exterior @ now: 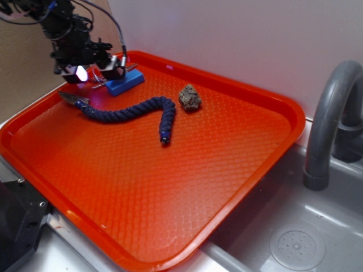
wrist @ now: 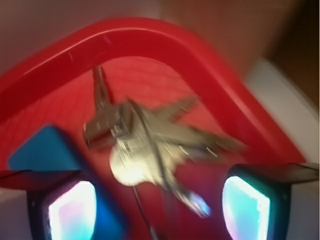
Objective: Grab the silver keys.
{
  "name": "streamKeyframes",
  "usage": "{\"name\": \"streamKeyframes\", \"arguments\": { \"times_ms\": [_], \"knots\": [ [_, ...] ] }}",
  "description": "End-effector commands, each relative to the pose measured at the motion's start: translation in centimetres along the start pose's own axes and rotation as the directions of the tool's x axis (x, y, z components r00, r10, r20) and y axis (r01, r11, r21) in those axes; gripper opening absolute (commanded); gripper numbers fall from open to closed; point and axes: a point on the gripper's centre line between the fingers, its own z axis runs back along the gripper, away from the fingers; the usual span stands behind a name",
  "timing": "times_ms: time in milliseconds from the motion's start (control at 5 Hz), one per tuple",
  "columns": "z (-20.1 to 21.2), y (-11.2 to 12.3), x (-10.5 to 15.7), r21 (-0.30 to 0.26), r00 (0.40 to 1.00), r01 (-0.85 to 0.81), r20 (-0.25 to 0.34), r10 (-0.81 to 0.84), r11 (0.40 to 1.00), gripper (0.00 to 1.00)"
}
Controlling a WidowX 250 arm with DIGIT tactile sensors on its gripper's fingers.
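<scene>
**Gripper above the keys, not yet closed**

Here the gripper (exterior: 97, 72) hangs over the far left corner of the tray (exterior: 272, 147), directly above the keys (wrist: 150, 145). In the wrist view the two pads (wrist: 74, 210) stand wide apart, and the bunch lies between them on the tray floor, so the jaws are open and hold nothing. This view is blurred, so I cannot tell how high the pads are above the metal.

The keys lie fanned out, several flat blades pointing in different directions from a thin ring. A separate block (exterior: 125, 83) lies just beside, toward the left pad. The rope (exterior: 133, 112) and the rock (exterior: 190, 97) are apart from this corner.

I judge the keys to be light, hard and slippery, and loose on the ring, so single blades may slide away under the pads. The best place to hold seems the thick middle, where the heads overlap. The block will probably stay on the tray.
</scene>
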Motion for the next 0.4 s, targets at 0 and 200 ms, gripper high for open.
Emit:
{"name": "streamKeyframes", "arguments": {
  "times_ms": [0, 200],
  "knots": [
    [0.65, 0.01, 1.98, -0.019, 0.999, 0.007, 0.047, -0.006, 1.000, 0.00],
    [0.60, -0.29, 2.56, -0.007, 0.999, 0.013, 0.042, -0.012, 1.000, 0.00]
  ]
}}
